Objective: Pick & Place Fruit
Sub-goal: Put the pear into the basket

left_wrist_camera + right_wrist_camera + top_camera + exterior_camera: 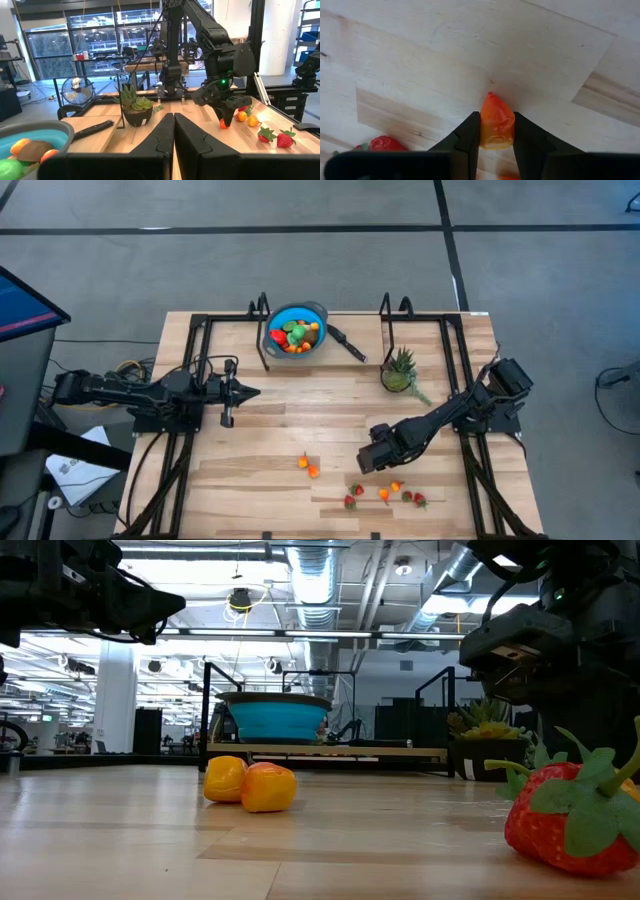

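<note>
The right end effector [496, 131] sits low over the desk [420, 60], its two fingers [468, 135] pinching an orange piece [496, 122] between them, one pad on each flank; the piece looks to be resting on the wood, or just off it; just beside the end effector lies a strawberry [382, 144]; near it in the high view are more strawberries [352, 497] and small orange bits [384, 494], and a little farther off an orange pair [308, 467]; well apart, past the plant [399, 370], stands the blue bowl [297, 329], already holding several fruits; the left end effector [252, 392] waits far across the desk, fingers pressed together on nothing

Risk, as I judge it: the piece is tapered and glossy, and the pads hold only its lower, wider part; a squeeze there could pop it out on lifting; a fast swing toward the bowl could shake it loose; a low path might clip the plant
</note>
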{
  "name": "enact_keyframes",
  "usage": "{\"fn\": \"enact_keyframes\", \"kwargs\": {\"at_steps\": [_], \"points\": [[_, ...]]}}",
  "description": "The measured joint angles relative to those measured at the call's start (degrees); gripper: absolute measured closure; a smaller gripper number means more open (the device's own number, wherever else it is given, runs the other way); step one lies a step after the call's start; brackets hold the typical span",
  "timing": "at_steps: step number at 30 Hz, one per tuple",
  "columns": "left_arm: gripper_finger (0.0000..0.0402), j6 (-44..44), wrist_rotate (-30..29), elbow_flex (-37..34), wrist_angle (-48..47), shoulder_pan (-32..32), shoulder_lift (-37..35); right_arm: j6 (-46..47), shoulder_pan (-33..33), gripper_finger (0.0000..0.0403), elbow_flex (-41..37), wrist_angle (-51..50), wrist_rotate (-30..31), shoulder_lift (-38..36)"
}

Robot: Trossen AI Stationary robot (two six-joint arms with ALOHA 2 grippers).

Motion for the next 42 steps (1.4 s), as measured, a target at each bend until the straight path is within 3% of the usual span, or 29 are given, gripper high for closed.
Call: {"fn": "enact_keyframes", "kwargs": {"at_steps": [9,21,31,42], "points": [[0.0398,0.00,0.02,0.00,0.53,0.00,0.00,-5.49,-1.22,0.0318,0.07,-2.26,0.27,-5.84],[0.0398,0.00,0.06,0.00,1.28,-0.01,0.00,-23.31,-9.71,0.0316,0.07,-1.49,5.20,-14.88],[0.0398,-0.01,0.10,0.00,2.23,0.01,0.00,-44.56,-21.05,0.0316,0.07,13.91,6.23,-17.26],[0.0398,-0.83,0.24,0.00,3.50,0.01,0.00,-59.19,-31.83,0.0317,0.27,29.33,6.45,-16.70]]}}
